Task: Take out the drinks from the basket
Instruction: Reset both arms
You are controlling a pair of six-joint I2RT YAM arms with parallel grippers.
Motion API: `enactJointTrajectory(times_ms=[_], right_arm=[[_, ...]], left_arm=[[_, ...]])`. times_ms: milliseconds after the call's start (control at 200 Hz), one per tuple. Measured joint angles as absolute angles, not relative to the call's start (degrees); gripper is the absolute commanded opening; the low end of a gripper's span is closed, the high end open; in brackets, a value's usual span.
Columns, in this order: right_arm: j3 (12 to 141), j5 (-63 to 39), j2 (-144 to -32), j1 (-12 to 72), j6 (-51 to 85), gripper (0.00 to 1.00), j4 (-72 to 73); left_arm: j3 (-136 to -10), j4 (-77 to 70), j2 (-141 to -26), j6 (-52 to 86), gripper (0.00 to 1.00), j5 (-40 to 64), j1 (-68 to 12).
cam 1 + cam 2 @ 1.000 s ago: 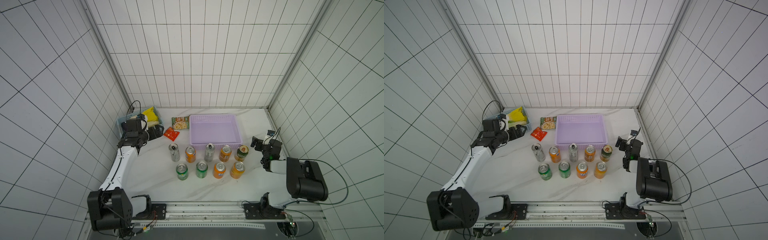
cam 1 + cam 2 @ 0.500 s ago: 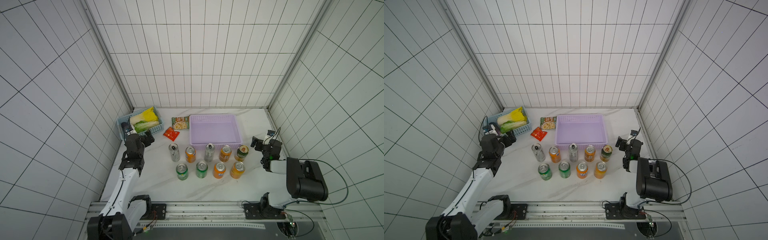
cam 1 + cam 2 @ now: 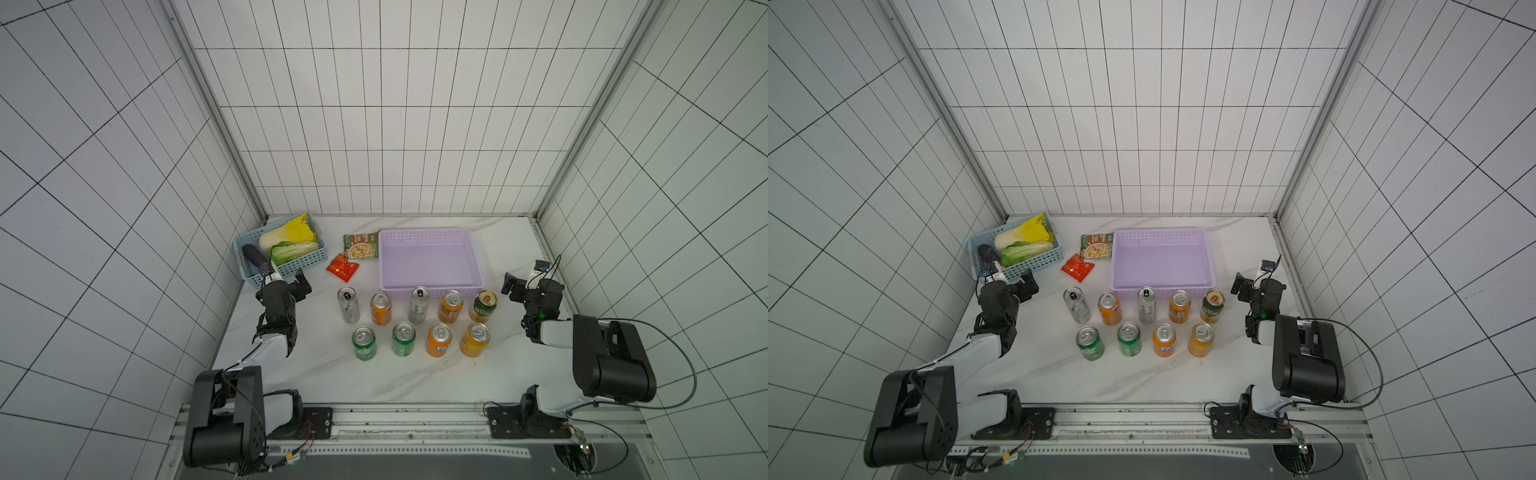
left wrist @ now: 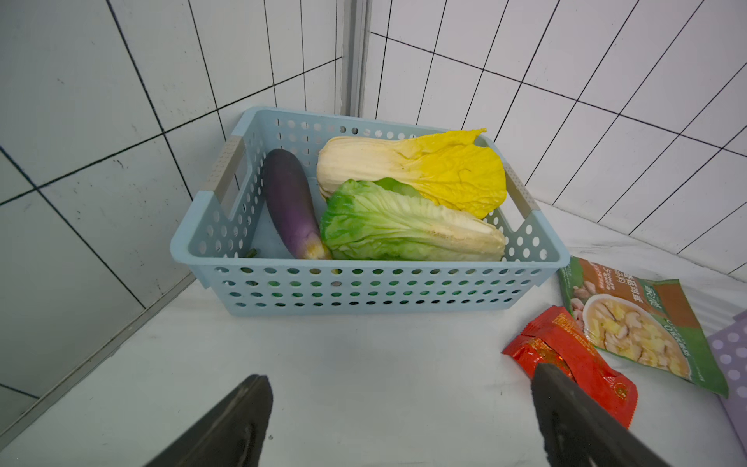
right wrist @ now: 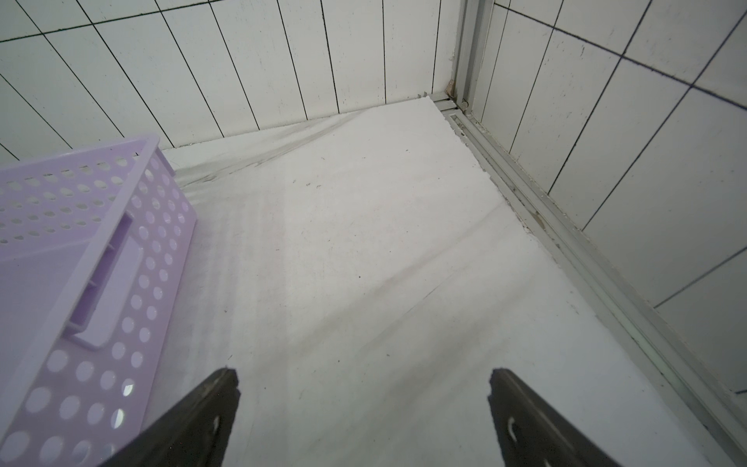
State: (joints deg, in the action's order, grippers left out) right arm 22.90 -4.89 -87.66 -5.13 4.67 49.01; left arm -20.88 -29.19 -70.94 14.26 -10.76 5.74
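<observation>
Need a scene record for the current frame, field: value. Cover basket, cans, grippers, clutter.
lilac basket: upright, nothing inside
drink cans: nine, all upright on the table in front of the lilac basket, five in the back row, four in the front
can colours: four orange, two green, two silver-white, one dark green and orange
left gripper: open, empty, facing the blue basket
right gripper: open, empty, beside the lilac basket
blue basket contents: cabbages, eggplant
loose items: green packet, red packet, between the baskets

Nine upright cans (image 3: 403,338), outside lilac basket (image 3: 430,240)
</observation>
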Motion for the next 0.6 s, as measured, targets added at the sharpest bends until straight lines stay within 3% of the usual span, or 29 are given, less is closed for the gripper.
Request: enactJointTrajectory(times_ms=[450, 605], right_arm=[[22.9, -4.6, -87.7, -5.1, 4.6, 0.99, 49.0], [22.9, -4.6, -87.7, -5.1, 4.6, 0.99, 49.0]], left_arm=[[-17.9, -53.0, -87.8, 10.5, 0.98, -3.1, 5.7], [-18.7, -53.5, -89.3, 9.4, 0.97, -0.9, 5.7]])
